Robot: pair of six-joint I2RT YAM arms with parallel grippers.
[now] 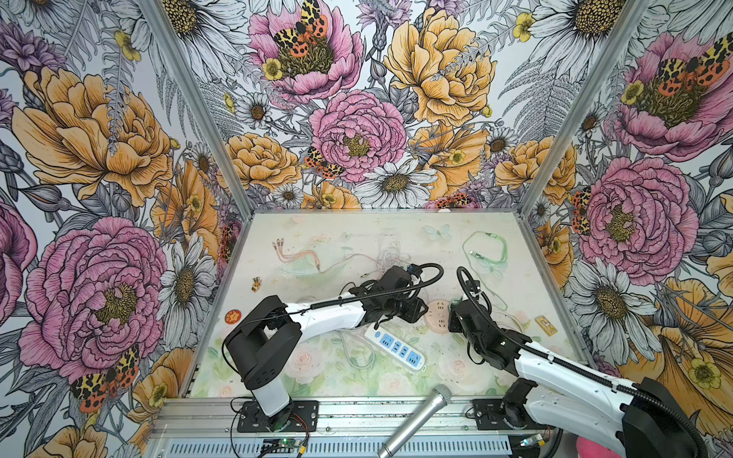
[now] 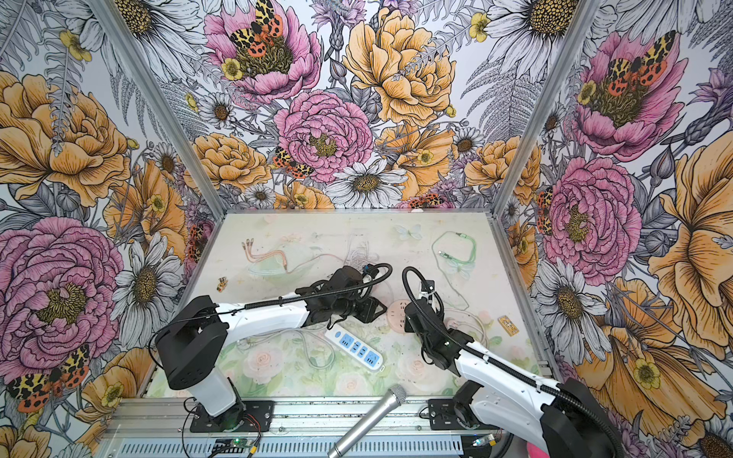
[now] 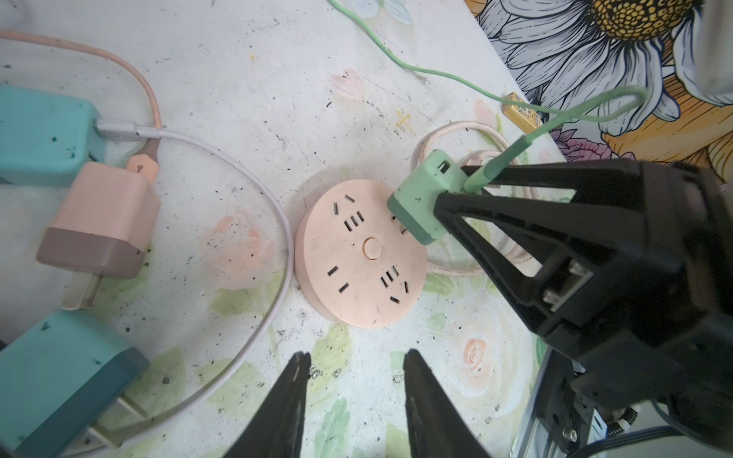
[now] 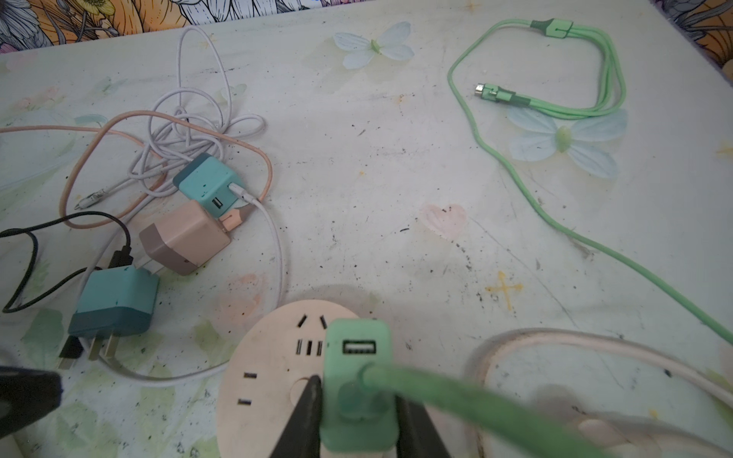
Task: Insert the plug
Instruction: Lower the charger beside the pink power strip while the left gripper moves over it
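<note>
So the right jaws are clamped on the green plug (image 4: 359,357), one finger on each side of its body, with the green cable (image 4: 555,107) coming out of its back and looping away over the table (image 4: 396,178). The plug sits a bit tilted right at the face of the round pink socket (image 3: 357,277), over the slots on the side nearest the right arm (image 1: 555,365). I honestly can't tell whether the prongs are actually in the slots or just resting there. The left jaws are parted with nothing between them, and their tips are just beside the socket's rim on the opposite side from the plug, not touching it. In both top views the left arm (image 1: 329,317) reaches low and nearly level from its base toward the middle of the table, wrist pointed at the socket. The right arm comes in diagonally from its base with the wrist angled down onto the socket. A pink charger (image 3: 103,222) and two teal ones lie off to one side, near the socket but clear of it.
</note>
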